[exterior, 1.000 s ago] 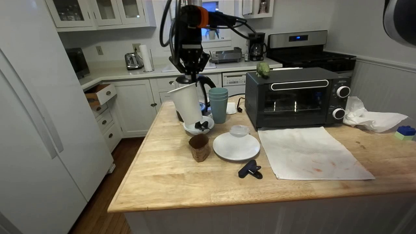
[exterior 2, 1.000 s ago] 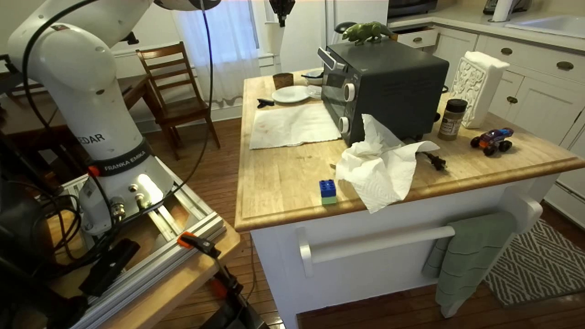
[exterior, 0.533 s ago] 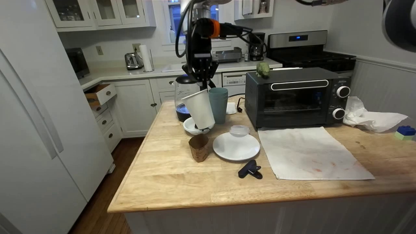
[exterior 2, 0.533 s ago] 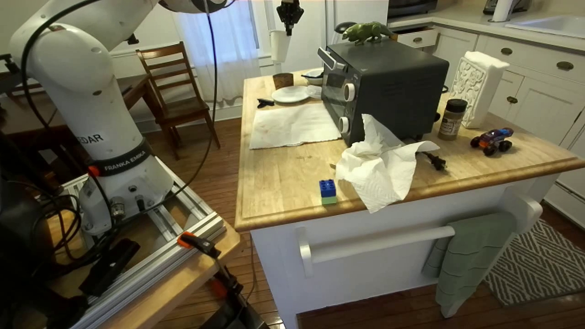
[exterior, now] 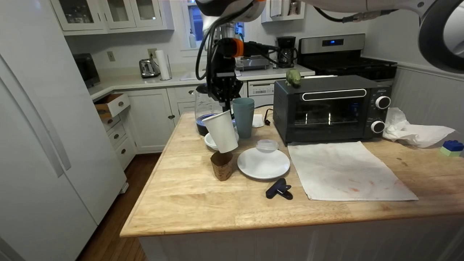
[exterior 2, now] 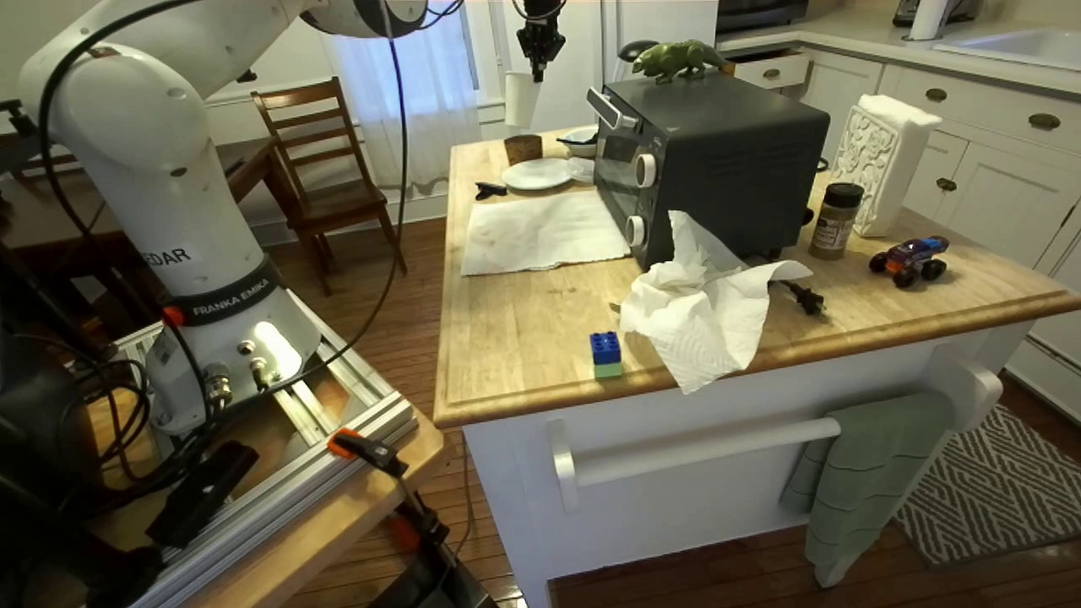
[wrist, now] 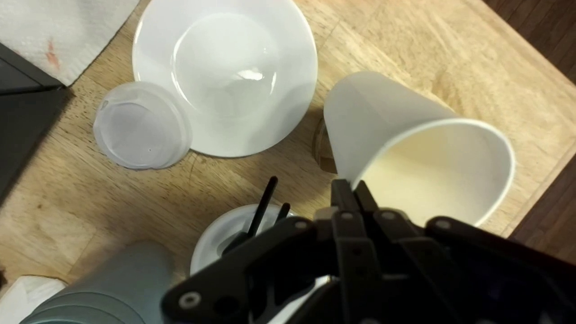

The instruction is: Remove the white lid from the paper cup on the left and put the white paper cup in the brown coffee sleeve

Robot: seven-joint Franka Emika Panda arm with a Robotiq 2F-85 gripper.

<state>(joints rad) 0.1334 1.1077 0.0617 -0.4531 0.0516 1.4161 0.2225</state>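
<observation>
Worktop (exterior: 181, 203) below, the end effector (wrist: 353, 186) grips the tilted paper cup (exterior: 222, 132).

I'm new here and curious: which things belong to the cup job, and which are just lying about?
For the job:
gripper
white paper cup
brown coffee sleeve
white lid

Probably just lying about:
white plate
dark clip
toaster oven
tumblers
toy dinosaur
toy truck
</observation>
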